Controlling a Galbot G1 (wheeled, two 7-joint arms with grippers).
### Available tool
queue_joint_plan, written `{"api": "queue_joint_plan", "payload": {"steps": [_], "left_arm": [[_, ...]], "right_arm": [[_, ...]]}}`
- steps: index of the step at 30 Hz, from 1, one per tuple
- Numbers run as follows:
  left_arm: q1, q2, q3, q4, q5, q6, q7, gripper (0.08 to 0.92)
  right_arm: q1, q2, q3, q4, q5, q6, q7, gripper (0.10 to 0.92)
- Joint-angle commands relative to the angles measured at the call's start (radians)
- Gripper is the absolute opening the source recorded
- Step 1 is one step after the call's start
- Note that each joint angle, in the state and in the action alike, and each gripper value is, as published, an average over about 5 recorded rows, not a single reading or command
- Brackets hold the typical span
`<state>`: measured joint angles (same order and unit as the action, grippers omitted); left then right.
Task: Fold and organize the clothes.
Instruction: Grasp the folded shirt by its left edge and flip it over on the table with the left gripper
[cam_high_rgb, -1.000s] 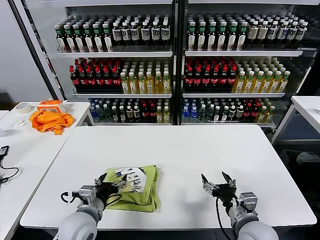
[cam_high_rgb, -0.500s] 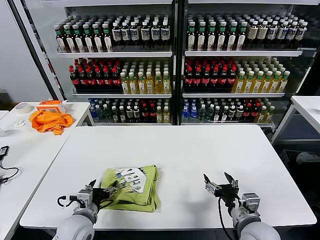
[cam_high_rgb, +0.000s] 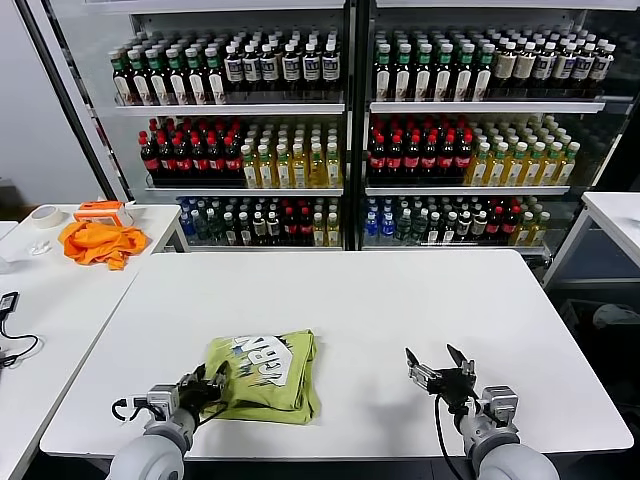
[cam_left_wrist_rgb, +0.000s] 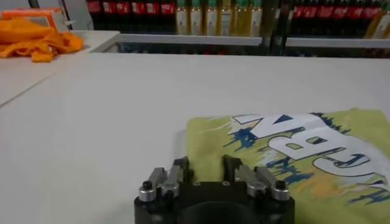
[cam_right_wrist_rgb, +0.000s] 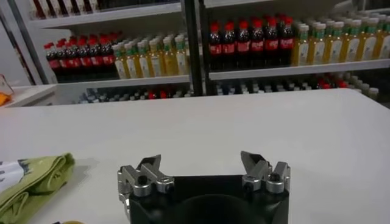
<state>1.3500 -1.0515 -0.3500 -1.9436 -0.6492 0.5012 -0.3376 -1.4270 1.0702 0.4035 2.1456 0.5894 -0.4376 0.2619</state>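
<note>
1. The light yellow-green T-shirt (cam_high_rgb: 263, 373) lies folded into a rough rectangle on the white table (cam_high_rgb: 380, 300), toward the near edge at about 7 o'clock from the table's middle. Its white printed graphic (cam_high_rgb: 262, 356) faces up on the upper layer; the left wrist view shows the same print (cam_left_wrist_rgb: 304, 146) with dark blue edging.
2. The left gripper (cam_high_rgb: 207, 385) sits low over the table at 9 o'clock of the shirt, right at its near-left corner. Its fingers (cam_left_wrist_rgb: 177, 172) stand a little apart with the shirt's left edge between them, and they are closing on the cloth.
3. The right gripper (cam_high_rgb: 440, 365) rests near the table's front edge at 3 o'clock of the shirt, well apart from it, fingers (cam_right_wrist_rgb: 149, 164) spread wide and holding nothing.
4. On the side table (cam_high_rgb: 60, 290) at 10 o'clock lies a bright orange garment (cam_high_rgb: 98, 241), with a roll of tape (cam_high_rgb: 45, 215) beside it.
5. At 12 o'clock, beyond the table, stand glass-fronted coolers (cam_high_rgb: 350, 120) lined with bottles.
</note>
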Motion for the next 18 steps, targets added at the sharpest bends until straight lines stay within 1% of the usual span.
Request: {"api": "queue_joint_plan", "payload": {"steps": [1, 4, 7, 10, 12, 15, 18], "left_arm": [[0.011, -0.021, 0.008, 0.011, -0.002, -0.015, 0.010, 0.369], [0.022, 0.010, -0.003, -0.056, 0.103, 0.022, -0.004, 0.282], [0.027, 0.088, -0.056, -0.168, 0.149, 0.065, 0.002, 0.196], [0.029, 0.177, -0.149, -0.227, 0.155, 0.076, 0.008, 0.125], [0.039, 0.246, -0.236, -0.234, 0.159, 0.077, 0.019, 0.106], [0.071, 0.349, -0.386, -0.205, 0.147, 0.078, 0.044, 0.105], [0.116, 0.425, -0.519, -0.162, 0.092, 0.079, 0.064, 0.105]], "right_arm": [[-0.002, -0.002, 0.005, 0.005, 0.000, 0.000, 0.000, 0.823], [-0.002, -0.005, 0.011, 0.013, 0.001, -0.001, 0.000, 0.823], [0.002, -0.007, 0.015, 0.016, 0.002, -0.001, 0.000, 0.823], [0.007, -0.002, 0.012, 0.016, 0.001, -0.001, 0.001, 0.823], [0.008, 0.001, 0.009, 0.016, 0.000, -0.001, 0.001, 0.823], [0.010, 0.002, 0.008, 0.015, 0.000, -0.001, 0.001, 0.823], [0.014, 0.003, 0.010, 0.013, 0.000, 0.000, -0.001, 0.823]]}}
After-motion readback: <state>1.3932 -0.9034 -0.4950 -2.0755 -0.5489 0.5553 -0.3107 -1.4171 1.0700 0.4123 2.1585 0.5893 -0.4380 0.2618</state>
